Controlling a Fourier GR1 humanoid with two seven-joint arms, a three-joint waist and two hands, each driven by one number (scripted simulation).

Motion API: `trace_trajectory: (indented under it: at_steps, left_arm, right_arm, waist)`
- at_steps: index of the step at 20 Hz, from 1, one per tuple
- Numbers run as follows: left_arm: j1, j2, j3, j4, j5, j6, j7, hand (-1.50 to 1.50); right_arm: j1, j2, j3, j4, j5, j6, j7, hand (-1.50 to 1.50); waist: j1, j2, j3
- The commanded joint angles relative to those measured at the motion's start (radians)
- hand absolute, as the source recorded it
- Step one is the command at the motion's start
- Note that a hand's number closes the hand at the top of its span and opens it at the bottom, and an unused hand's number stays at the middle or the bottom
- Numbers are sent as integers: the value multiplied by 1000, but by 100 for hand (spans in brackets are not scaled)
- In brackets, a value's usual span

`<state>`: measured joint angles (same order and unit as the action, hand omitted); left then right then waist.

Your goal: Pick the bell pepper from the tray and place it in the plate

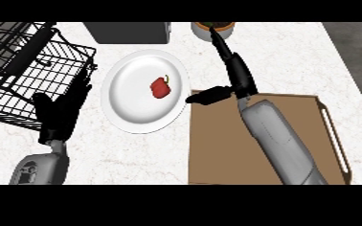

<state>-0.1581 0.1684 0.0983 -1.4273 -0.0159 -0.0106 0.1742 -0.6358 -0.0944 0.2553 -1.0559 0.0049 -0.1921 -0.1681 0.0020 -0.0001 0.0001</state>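
Head view: right hand point(237, 74) open, fingers straight, holding nothing — red bell pepper point(161, 87) lies left of it on white plate point(127, 110). Tray point(226, 143) beneath forearm. Left hand point(60, 110) open, resting — far left.

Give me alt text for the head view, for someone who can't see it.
A red bell pepper lies on a white plate beside a brown tray. The right hand hangs open above the tray's far edge; the left hand rests open.
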Motion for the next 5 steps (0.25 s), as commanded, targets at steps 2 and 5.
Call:
trace_trajectory:
  at_steps: [2, 5]
  left_arm:
    - [-68, 44, 42, 14, 44, -48, 54, 0]
    - [-8, 23, 33, 27, 13, -35, -18, 0]
  right_arm:
    - [18, -23, -56, 105, 30, 54, -105, -150]
    - [7, -13, -76, 77, 77, 51, -37, -150]
  waist:
    - [3, 2, 0]
    - [2, 1, 0]
